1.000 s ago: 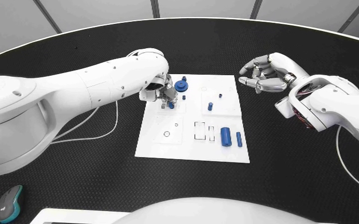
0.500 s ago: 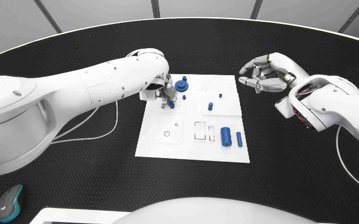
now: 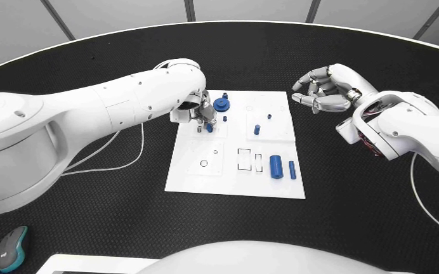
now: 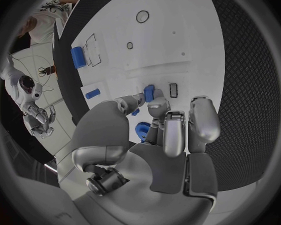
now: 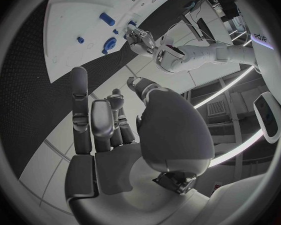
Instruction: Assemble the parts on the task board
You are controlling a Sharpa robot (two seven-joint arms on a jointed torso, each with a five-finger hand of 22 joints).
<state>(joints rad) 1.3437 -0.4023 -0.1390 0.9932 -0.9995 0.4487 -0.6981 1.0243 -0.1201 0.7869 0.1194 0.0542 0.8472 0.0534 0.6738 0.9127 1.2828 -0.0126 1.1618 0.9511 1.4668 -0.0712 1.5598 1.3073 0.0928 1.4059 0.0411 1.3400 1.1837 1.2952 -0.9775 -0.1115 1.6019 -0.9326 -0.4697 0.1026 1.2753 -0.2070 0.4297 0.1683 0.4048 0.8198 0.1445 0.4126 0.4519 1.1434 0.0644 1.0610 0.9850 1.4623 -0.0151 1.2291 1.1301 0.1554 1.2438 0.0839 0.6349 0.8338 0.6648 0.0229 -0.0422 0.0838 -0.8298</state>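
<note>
Clearly we are working with small, light, rigid plastic parts on the board (image 3: 236, 185), which lies mid-table (image 3: 110, 223). Our left robot hand (image 3: 200, 114) is over the board's far left corner, fingers bunched down on a small blue peg (image 4: 149, 93); in the left wrist view the fingertips (image 4: 155, 106) seem to pinch it, though we cannot tell how firm the hold is. Just right of that hand sits a blue gear (image 3: 221, 104). Near the middle stands a short pin (image 3: 257, 130), and at the near right lie a thick cylinder (image 3: 275, 165) and a thin rod (image 3: 293, 170) side by side. Smooth and tiny, these will likely slip or tip, so we judge a fingertip pinch across the sides best. Our right robot hand (image 3: 325, 90) hovers off the board's far right, fingers loosely curled, holding nothing
</note>
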